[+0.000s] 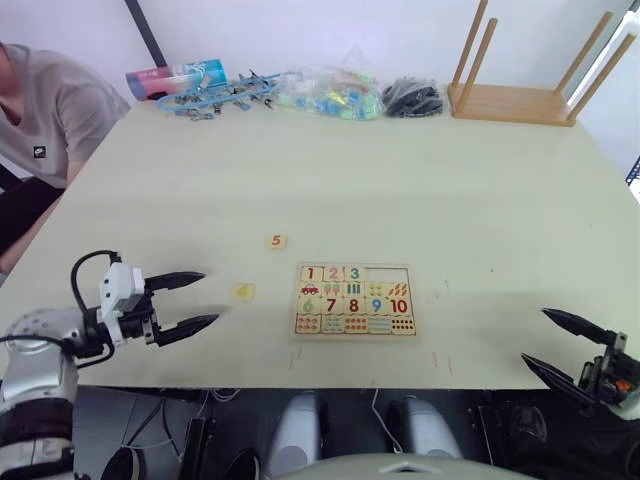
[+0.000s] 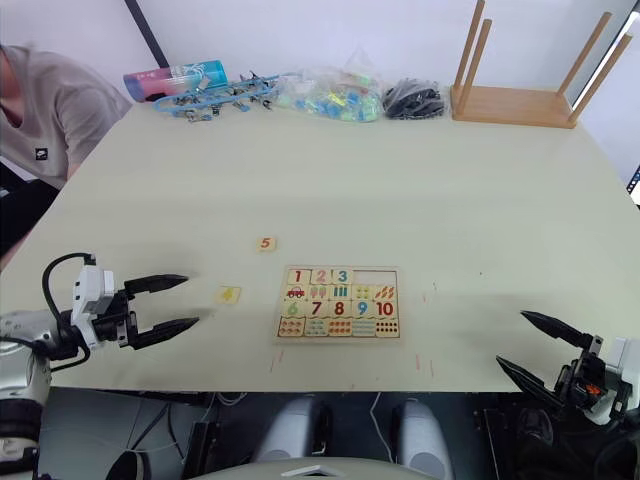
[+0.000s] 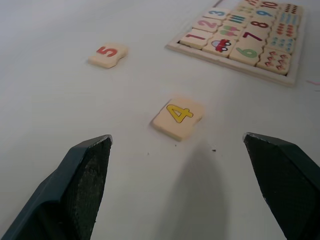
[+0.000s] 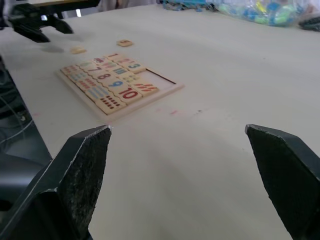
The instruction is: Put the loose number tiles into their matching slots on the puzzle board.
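We see the flat rectangular pale wooden puzzle board (image 1: 354, 300) with its thin plain border lying near the desk's front edge, about midway along it. Its top row holds tiles 1, 2 and 3; the two bare wooden slots (image 1: 388, 273) at the right end of that row stand open (4 and 5 belong there). Below run a row of counting pictures, the coloured numbers 6 to 10, and a row of dot squares.

Two small square pale wooden tiles lie loose on the desk to the left of the board. The yellow 4 tile (image 1: 242, 292) sits near the board's left edge, apart from it. The red 5 tile (image 1: 276, 241) lies farther back, toward the desk's middle, well apart from the 4.

Our left gripper (image 1: 198, 299) hovers over the desk near its front left corner, its two black fingers spread wide and pointed toward the 4 tile, which lies just beyond the fingertips, untouched. Our right gripper (image 1: 553, 341) hovers over the desk near its front right corner, fingers also spread and holding nothing.

Along the desk's back edge we find a pile of blue clips (image 1: 215, 96), a clear bag of coloured pieces (image 1: 328, 92), a heap of black items (image 1: 412, 97) and a wooden rack (image 1: 530, 75). A person in a grey shirt (image 1: 45, 110) sits at the left edge.
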Robot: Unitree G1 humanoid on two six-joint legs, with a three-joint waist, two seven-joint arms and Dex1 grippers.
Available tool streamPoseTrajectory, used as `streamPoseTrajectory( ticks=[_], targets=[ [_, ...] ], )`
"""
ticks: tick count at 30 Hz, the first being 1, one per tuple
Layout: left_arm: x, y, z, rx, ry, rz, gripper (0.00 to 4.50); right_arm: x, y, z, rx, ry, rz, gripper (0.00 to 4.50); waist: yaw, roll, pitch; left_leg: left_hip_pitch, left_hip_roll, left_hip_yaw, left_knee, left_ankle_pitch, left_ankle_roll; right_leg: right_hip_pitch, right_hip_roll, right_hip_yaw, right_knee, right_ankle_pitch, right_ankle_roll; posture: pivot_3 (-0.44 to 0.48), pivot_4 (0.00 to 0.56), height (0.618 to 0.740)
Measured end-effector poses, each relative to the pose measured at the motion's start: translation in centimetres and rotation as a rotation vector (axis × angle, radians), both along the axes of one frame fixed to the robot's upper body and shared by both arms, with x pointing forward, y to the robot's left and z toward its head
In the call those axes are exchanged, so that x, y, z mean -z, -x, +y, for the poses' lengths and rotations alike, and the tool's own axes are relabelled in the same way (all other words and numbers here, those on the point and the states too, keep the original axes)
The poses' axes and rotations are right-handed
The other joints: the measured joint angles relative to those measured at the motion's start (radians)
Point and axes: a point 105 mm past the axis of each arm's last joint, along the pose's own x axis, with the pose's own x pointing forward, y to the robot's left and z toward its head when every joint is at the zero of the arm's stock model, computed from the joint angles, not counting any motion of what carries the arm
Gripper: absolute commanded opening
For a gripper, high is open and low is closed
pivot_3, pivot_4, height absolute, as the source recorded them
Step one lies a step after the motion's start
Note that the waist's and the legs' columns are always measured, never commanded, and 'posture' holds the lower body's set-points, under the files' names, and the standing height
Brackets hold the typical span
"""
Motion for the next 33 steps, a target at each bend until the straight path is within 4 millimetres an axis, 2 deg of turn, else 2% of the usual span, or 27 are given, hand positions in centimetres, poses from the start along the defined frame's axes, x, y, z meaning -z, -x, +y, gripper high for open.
streamPoseTrajectory(
  ticks=[11,23,24,26,28,33],
  targets=[
    [0.4,-2.5,-1.4,0.189,-0.197,0.025,4.46,-1.7,-0.9,1.8,-0.215,0.038,-0.031,4.5,-0.001,0.0,0.0,0.0,0.0,0.0,0.0,0.0,0.0,0.0,0.001,0.001,0.0,0.0,0.0,0.0,0.15,0.737],
    [0.8,-3.7,-3.5,0.36,-0.31,0.03,4.46,-2.2,-1.5,2.2,-0.257,0.043,-0.05,4.5,0.0,0.0,0.0,-0.001,0.0,0.0,0.0,0.0,0.0,0.0,0.001,0.001,0.0,0.0,0.0,0.0,0.15,0.737],
    [0.7,-3.7,-3.5,0.362,-0.312,0.03,4.07,-2.2,-1.5,2.2,-0.258,0.043,-0.051,4.5,0.0,0.0,0.0,-0.001,0.0,0.0,0.0,0.0,0.0,0.0,0.001,0.001,0.0,0.0,0.0,0.0,0.15,0.737],
    [0.8,-3.7,-3.6,0.378,-0.324,0.035,3.68,-2.2,-1.5,2.2,-0.258,0.044,-0.051,4.5,0.0,0.0,0.0,-0.001,0.0,0.0,0.0,0.0,0.0,0.0,0.001,0.001,0.0,0.0,0.0,0.0,0.15,0.737],
    [1.0,-3.6,-3.5,0.382,-0.326,0.043,2.89,-2.2,-1.5,2.2,-0.257,0.044,-0.05,4.5,0.0,0.0,0.0,0.0,0.0,0.0,0.0,0.0,0.0,0.0,0.001,0.001,0.0,0.0,0.0,0.0,0.15,0.737],
    [0.9,-3.8,-3.3,0.377,-0.334,0.04,2.89,-2.2,-1.5,2.2,-0.256,0.045,-0.05,4.5,0.0,0.001,0.0,0.0,0.0,0.0,0.001,0.0,0.0,0.0,0.001,0.0,0.001,0.0,0.0,0.0,0.15,0.737]
  ],
)
